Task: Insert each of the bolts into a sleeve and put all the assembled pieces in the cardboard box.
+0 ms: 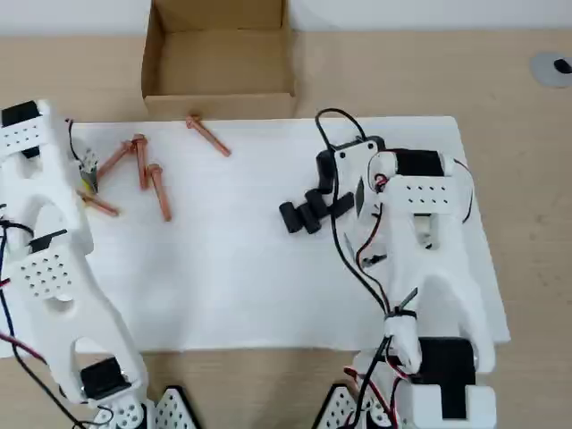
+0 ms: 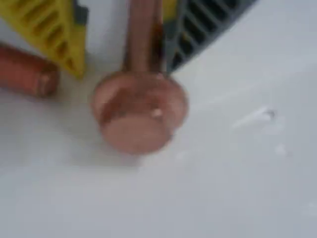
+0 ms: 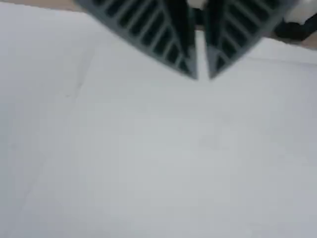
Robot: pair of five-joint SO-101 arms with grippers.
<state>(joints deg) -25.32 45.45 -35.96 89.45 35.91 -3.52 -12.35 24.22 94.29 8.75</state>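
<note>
Over at the left edge of the white sheet (image 1: 232, 286), the left gripper (image 2: 124, 72) is down low with a copper bolt (image 2: 138, 111) lying between its jaws, head end poking out toward the wrist camera. The jaws are spread, not clamped. The grey finger (image 2: 198, 25) sits right against the shank, while the yellow finger (image 2: 54, 34) has a sliver of sheet showing between it and the bolt. A second bolt (image 2: 25, 72) lies just outside the yellow one. From above, the other loose bolts (image 1: 143, 165) are scattered just beside that gripper, plus a stray bolt (image 1: 207, 134) near the front wall of the cardboard box (image 1: 214, 105), which sits on the worktop (image 1: 500, 80) at the sheet's far edge. Meanwhile the right gripper (image 3: 203, 74) has its jaws pinched together on nothing, low over bare sheet, just beside the cluster of black sleeves (image 1: 302, 216)
</note>
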